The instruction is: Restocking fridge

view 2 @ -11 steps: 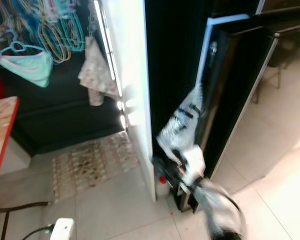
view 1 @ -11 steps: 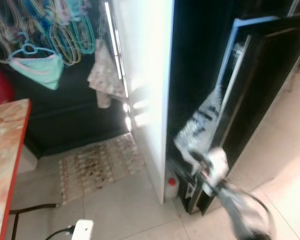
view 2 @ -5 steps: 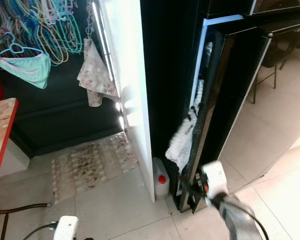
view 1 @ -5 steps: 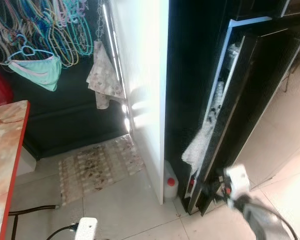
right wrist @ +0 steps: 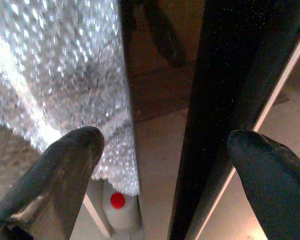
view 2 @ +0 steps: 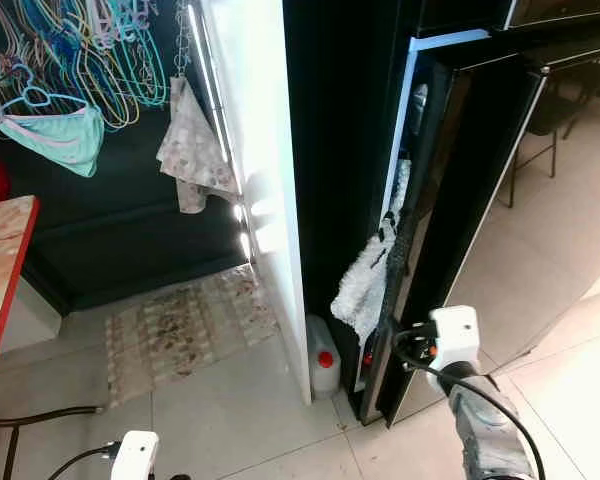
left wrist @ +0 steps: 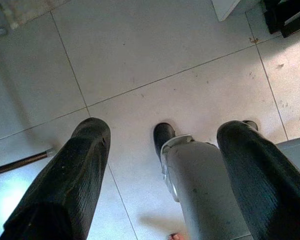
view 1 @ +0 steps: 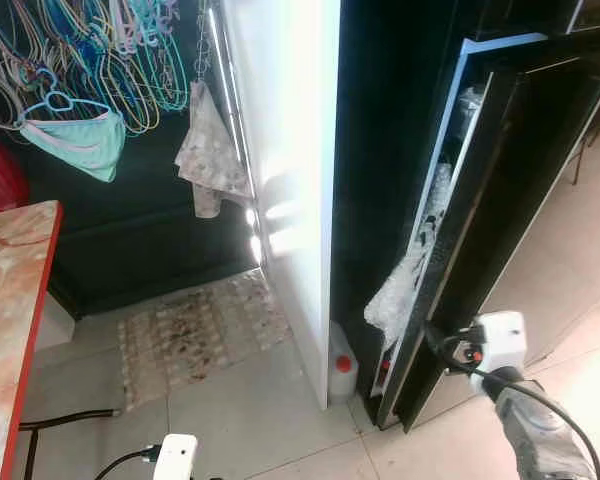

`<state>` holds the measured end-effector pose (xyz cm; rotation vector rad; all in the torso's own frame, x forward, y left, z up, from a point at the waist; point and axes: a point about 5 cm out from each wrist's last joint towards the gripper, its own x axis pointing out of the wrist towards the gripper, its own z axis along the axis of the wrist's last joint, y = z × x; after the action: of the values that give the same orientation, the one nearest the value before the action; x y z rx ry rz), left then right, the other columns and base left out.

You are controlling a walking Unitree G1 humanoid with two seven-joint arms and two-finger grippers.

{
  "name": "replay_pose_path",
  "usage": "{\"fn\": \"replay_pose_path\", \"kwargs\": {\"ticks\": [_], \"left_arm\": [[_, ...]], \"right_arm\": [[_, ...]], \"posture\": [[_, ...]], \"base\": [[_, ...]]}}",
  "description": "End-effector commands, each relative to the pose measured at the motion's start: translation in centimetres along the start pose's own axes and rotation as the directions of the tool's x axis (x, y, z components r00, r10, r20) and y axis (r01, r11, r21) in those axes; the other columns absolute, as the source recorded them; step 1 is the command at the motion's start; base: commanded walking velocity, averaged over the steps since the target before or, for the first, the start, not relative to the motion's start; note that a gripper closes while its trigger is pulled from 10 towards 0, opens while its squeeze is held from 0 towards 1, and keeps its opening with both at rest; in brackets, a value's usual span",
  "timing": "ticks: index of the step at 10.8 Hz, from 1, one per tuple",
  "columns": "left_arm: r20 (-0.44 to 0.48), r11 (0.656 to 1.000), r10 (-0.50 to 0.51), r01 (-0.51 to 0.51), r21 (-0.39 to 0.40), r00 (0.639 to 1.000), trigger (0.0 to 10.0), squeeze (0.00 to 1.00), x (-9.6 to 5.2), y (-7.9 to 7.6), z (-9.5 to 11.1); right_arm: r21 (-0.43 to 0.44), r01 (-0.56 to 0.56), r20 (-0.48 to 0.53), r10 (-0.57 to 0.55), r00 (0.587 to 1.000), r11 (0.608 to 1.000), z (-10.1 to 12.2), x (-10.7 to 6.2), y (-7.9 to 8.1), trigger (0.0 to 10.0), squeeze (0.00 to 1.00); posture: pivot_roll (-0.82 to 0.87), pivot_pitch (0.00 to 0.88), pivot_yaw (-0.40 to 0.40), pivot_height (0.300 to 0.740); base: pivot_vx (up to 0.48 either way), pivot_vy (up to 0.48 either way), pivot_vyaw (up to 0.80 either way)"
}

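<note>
The black fridge door (view 1: 520,200) stands a narrow way ajar, its pale blue inner rim facing the dark cabinet. Bubble wrap (view 1: 405,285) hangs out of the gap along the door's inner side. My right gripper (view 1: 437,347) is low at the door's free edge. In the right wrist view the right gripper (right wrist: 165,136) is open, one finger by the bubble wrap (right wrist: 55,75) and the other outside the door edge (right wrist: 225,90). My left gripper (left wrist: 165,127) hangs open over the floor tiles above my own foot.
A white jug with a red cap (view 1: 342,372) sits on the floor between the fridge and a white panel (view 1: 290,180). A patterned rug (view 1: 200,330), a red-edged table (view 1: 10,300) and hangers (view 1: 90,60) lie to the left.
My right arm has left the bubble wrap, dropped to the door's lower free edge, then risen slightly. The blur has cleared.
</note>
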<state>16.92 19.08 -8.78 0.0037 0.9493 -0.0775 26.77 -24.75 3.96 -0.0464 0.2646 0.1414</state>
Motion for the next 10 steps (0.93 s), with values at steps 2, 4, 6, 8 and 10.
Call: {"fn": "replay_pose_path", "kwargs": {"ticks": [2,4,6,8,10], "left_arm": [[-0.019,1.0,0.002,-0.002,0.028,1.0,10.0,0.0,0.1,-0.1,0.0],[-0.011,1.0,-0.009,0.009,0.026,1.0,10.0,0.0,0.4,-1.3,0.4],[-0.017,1.0,-0.004,0.005,0.023,1.0,10.0,0.0,0.3,-0.8,0.4],[-0.019,1.0,-0.003,0.003,0.024,1.0,10.0,0.0,0.2,-0.6,0.2],[-0.013,1.0,-0.001,0.002,0.025,1.0,10.0,0.0,0.2,-0.4,0.5]], "right_arm": [[0.019,-0.046,0.037,0.045,0.998,0.999,0.6,0.4,0.4,10.0,0.0],[-0.035,0.036,0.029,-0.035,0.999,0.999,1.4,0.9,-0.9,10.0,0.0],[-0.04,0.16,0.058,-0.158,0.986,0.986,2.1,0.5,-2.7,10.0,0.0],[-0.013,0.114,0.069,-0.113,0.991,0.993,2.2,0.8,-2.2,10.0,0.0],[-0.002,-0.066,0.108,0.066,0.992,0.998,3.2,2.2,0.5,10.0,0.0]], "posture": [[-0.03,0.0,0.069,0.74],[-0.03,0.0,0.067,0.74],[-0.04,0.0,0.069,0.74],[-0.03,0.0,0.07,0.74],[-0.03,0.0,0.072,0.74]], "base": [[0.0,0.0,0.0],[0.0,0.0,0.0],[0.0,0.0,0.0],[0.0,0.0,0.0],[0.0,0.0,0.0]]}}
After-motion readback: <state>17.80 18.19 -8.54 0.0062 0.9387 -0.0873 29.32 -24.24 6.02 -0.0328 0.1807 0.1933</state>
